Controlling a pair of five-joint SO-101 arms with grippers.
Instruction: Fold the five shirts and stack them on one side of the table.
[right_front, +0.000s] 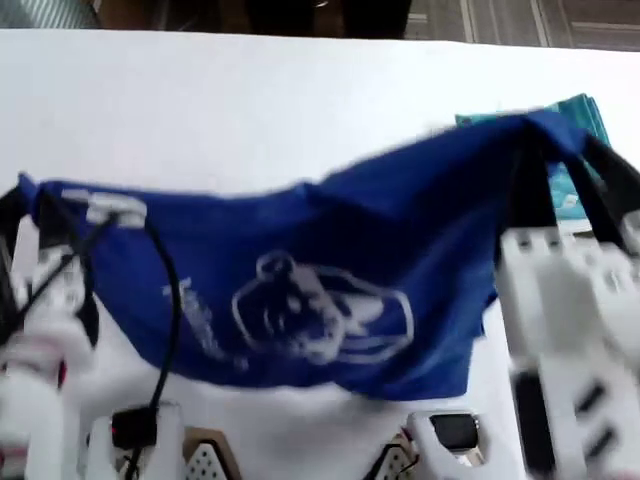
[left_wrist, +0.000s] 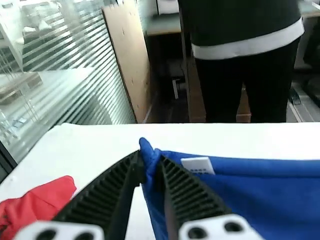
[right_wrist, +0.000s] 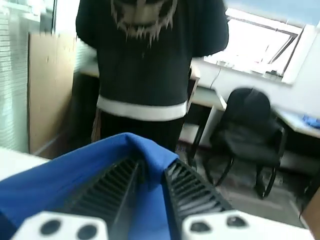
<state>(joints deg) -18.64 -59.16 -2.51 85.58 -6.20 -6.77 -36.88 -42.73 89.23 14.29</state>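
Holding the blue shirt (right_front: 300, 290) up by 2 corners, I have it stretched broadside above the tabletop (right_front: 250, 90). I judge this lets the cloth hang flat so I can lay it down smooth for folding.

On the left, my left hand (left_wrist: 148, 167) is clamped tight on 1 corner. Its ribbed fingers (left_wrist: 187, 192) press together, with a tuft of blue poking past the tips and the white label just beside them. That arm stands at the left edge of the tabletop, wrist raised and looking level across the surface. A red shirt (left_wrist: 37, 205) lies crumpled on the tabletop near that hand, apart from the blue cloth.

Between my 2 hands the shirt sags a little, its white print facing upward. Whether the lower hem touches the tabletop I cannot tell.

On the right, my right hand (right_wrist: 152, 167) is likewise pinched shut on the other corner and carried higher, so the top edge slopes up toward it. That arm is reared up, its wrist aimed out past the far edge. Behind it a folded teal shirt (right_front: 585, 112) lies on the tabletop, which I take for the start of the stack.
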